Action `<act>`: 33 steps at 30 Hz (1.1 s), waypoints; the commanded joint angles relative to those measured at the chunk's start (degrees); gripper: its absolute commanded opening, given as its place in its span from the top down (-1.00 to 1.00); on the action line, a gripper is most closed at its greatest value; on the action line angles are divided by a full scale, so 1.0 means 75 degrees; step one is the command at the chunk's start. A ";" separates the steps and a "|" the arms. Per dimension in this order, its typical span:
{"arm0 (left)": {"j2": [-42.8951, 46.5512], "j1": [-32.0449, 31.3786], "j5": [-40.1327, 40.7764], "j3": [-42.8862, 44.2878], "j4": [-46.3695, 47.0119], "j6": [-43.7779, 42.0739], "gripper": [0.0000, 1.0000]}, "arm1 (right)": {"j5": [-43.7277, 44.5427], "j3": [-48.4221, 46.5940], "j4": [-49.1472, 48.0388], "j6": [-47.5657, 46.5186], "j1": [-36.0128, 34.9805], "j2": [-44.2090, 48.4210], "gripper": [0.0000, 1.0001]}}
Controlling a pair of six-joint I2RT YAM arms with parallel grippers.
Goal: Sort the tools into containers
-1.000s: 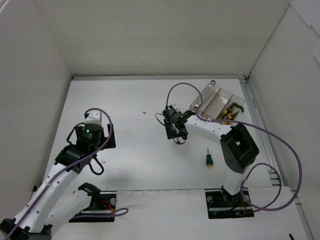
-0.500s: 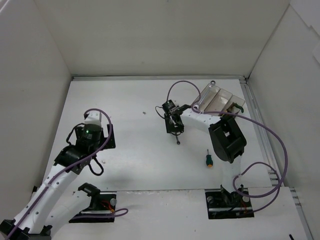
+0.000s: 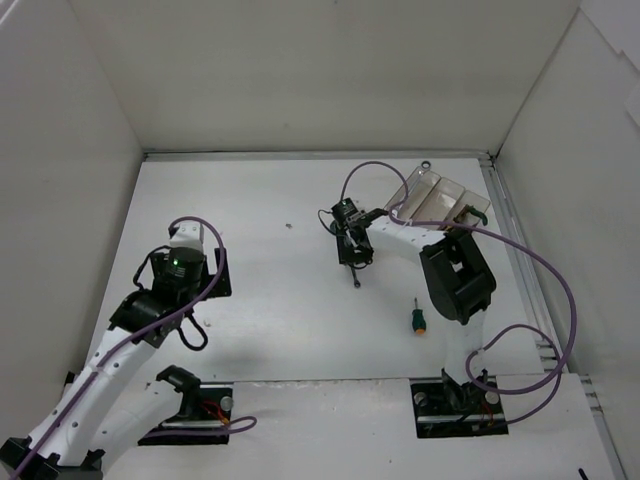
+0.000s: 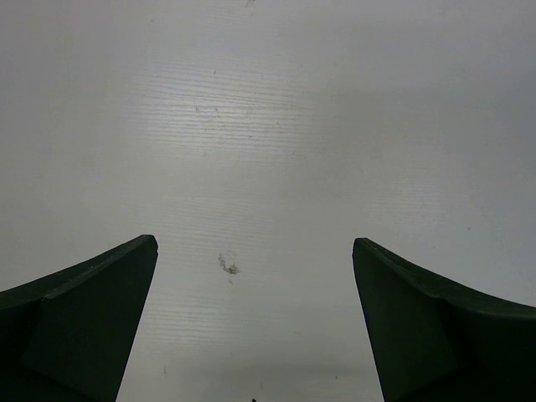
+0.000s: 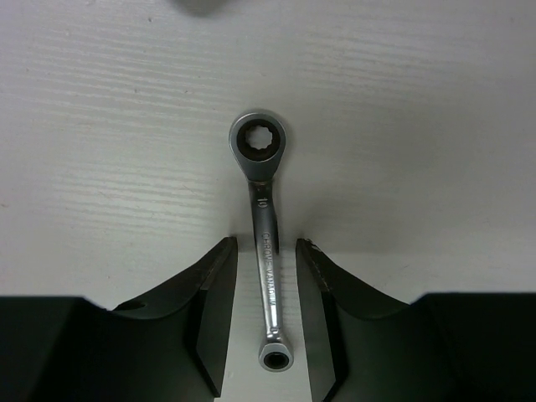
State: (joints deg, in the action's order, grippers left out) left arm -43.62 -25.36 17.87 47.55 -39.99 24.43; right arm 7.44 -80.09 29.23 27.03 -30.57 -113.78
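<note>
A slim silver wrench (image 5: 266, 251) lies flat on the white table between the jaws of my right gripper (image 5: 266, 244). The jaws stand either side of its shaft with a small gap on each side. In the top view the right gripper (image 3: 352, 248) is over the table's middle, and the wrench end (image 3: 356, 283) pokes out below it. A stubby green-handled screwdriver (image 3: 418, 320) lies on the table nearer the arm bases. The clear bins (image 3: 432, 192) stand at the back right, partly hidden by the right arm. My left gripper (image 4: 255, 243) is open and empty over bare table.
A green handle (image 3: 481, 212) shows at the right bin's edge, and a silver wrench end (image 3: 426, 165) sticks out at the far end of the bins. White walls close in the table on three sides. The left arm (image 3: 175, 268) is at the left.
The right arm's elbow has swung left toward the table's middle, and its gripper has turned and shifted slightly back over the wrench. The left arm has not moved.
</note>
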 commanded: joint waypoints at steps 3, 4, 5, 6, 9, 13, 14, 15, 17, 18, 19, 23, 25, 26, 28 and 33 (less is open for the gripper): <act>-0.0044 0.0054 0.0079 0.0199 0.0304 -0.0022 -0.99 | 0.0191 0.0425 0.0192 -0.0076 0.0056 0.0311 0.37; -0.0032 0.0054 0.0079 0.0199 0.0304 -0.0011 -0.99 | 0.0203 0.0437 0.0180 -0.0099 0.0068 0.0334 0.38; -0.0055 0.0054 0.0067 0.0187 0.0304 -0.0022 -0.99 | 0.0284 0.0437 0.0204 -0.0111 0.0068 0.0323 0.38; -0.0044 0.0054 0.0067 0.0187 0.0304 -0.0022 -0.99 | 0.0320 0.0426 0.0262 -0.0146 0.0045 0.0323 0.40; -0.0056 0.0054 0.0067 0.0199 0.0304 -0.0022 -0.99 | 0.0426 0.0332 0.0472 -0.0193 0.0033 0.0252 0.40; -0.0056 0.0054 0.0032 0.0199 0.0328 -0.0034 -0.99 | 0.0263 0.0273 0.0579 -0.0228 0.0021 0.0042 0.41; -0.0056 0.0054 0.0032 0.0199 0.0316 -0.0034 -0.99 | 0.0215 0.0261 0.0590 -0.0228 0.0079 -0.0005 0.42; -0.0056 0.0054 0.0032 0.0199 0.0304 -0.0034 -0.99 | 0.0145 0.0261 0.0625 -0.0217 0.0056 -0.0075 0.42; -0.0032 0.0054 0.0032 0.0199 0.0304 -0.0022 -0.99 | 0.0051 0.0215 0.0672 -0.0193 0.0056 -0.0123 0.42; -0.0021 0.0054 0.0043 0.0187 0.0316 -0.0011 -0.99 | -0.0007 0.0191 0.0696 -0.0205 0.0044 -0.0169 0.42; -0.0021 0.0054 0.0043 0.0187 0.0328 -0.0022 -1.00 | -0.0020 0.0179 0.0696 -0.0217 0.0056 -0.0170 0.42; -0.0009 0.0054 0.0043 0.0199 0.0328 -0.0022 -0.99 | 0.0039 0.0109 0.0801 -0.0193 0.0033 -0.0263 0.46; -0.0009 0.0054 0.0043 0.0199 0.0328 -0.0034 -0.99 | 0.0062 0.0074 0.0848 -0.0193 0.0044 -0.0322 0.47; 0.0003 0.0054 0.0055 0.0199 0.0328 -0.0022 -0.99 | 0.0051 0.0062 0.0871 -0.0193 0.0010 -0.0345 0.49; 0.0038 0.0054 0.0067 0.0199 0.0328 -0.0034 -1.00 | 0.0062 0.0050 0.0918 -0.0193 0.0009 -0.0416 0.54; 0.0061 0.0054 0.0079 0.0199 0.0328 -0.0034 -0.99 | -0.0112 -0.0008 0.0954 -0.0275 0.0009 -0.0521 1.00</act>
State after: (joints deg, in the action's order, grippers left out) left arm -43.33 -25.36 17.85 47.55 -39.97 24.43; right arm 6.76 -81.14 31.46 25.50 -30.44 -114.32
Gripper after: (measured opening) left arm 0.996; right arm 0.066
